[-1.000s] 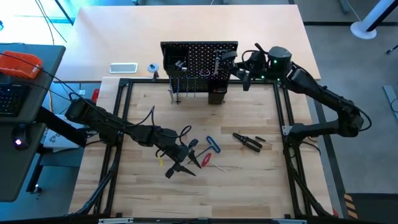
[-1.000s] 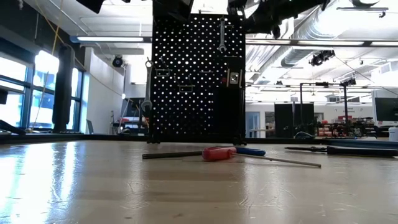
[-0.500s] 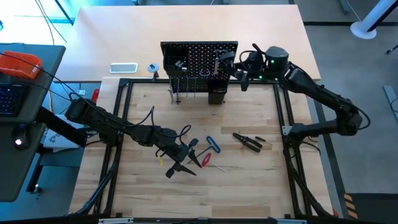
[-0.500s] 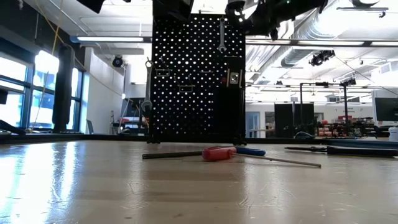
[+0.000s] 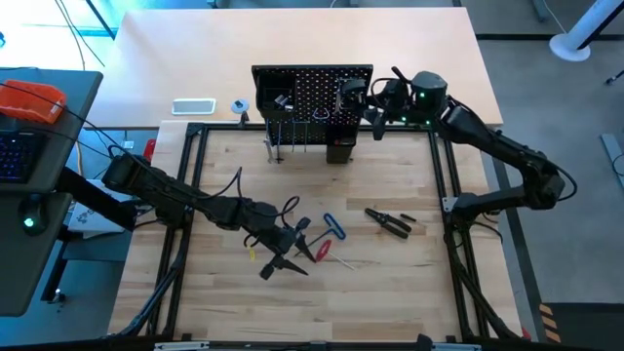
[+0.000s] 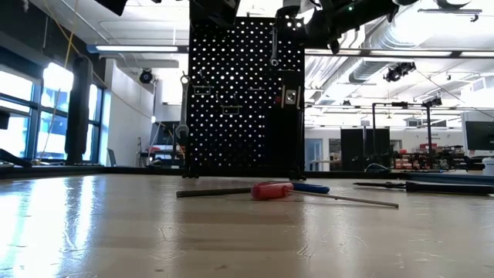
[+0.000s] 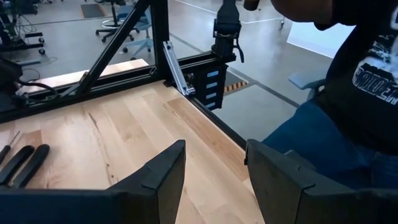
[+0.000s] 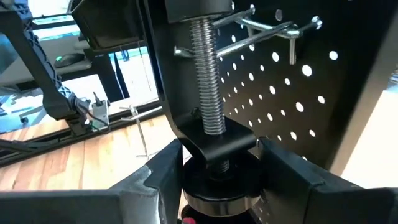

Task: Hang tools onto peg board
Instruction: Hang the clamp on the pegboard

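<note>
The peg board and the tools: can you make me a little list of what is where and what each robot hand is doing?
peg board: stands upright at the table's far side
wrench: hangs on the board
right gripper: at the board's top right, shut on the C-clamp
left gripper: well above the table, open, holding nothing
screwdriver: lies on the table by the left gripper
hex key: lies beside the screwdriver
pliers: lie on the table, to the right
</note>
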{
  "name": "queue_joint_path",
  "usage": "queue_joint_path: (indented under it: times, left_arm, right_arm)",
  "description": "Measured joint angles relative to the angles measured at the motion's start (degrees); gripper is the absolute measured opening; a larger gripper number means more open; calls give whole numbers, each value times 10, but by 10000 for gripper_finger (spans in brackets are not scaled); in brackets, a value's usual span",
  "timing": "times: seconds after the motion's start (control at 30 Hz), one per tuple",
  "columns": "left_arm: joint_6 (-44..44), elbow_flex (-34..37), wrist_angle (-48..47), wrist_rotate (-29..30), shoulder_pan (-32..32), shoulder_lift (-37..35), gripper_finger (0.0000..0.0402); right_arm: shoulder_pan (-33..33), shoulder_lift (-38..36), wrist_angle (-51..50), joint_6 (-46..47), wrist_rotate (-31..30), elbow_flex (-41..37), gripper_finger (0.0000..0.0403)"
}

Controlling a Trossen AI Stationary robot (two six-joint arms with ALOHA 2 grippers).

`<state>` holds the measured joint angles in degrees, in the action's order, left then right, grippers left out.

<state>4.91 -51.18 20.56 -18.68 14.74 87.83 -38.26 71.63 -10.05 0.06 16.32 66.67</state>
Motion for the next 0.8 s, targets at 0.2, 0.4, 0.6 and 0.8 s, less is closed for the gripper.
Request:
queue_joint_path:
  times: [0.2, 0.4, 0.6, 0.8]
  left_arm:
    - [2, 0, -1, 0, 0, 0, 163]
    - [3, 0, 1, 1, -1, 0, 163]
    - [3, 0, 3, 4, -1, 0, 163]
    - [2, 0, 10, 8, -1, 0, 163]
  right_arm:
    - [-15, -11, -10, 1, 5, 0, 167]
    - [-26, -12, -16, 10, 6, 0, 167]
    - [-26, -12, -15, 9, 6, 0, 167]
    - [-26, -8, -12, 9, 6, 0, 167]
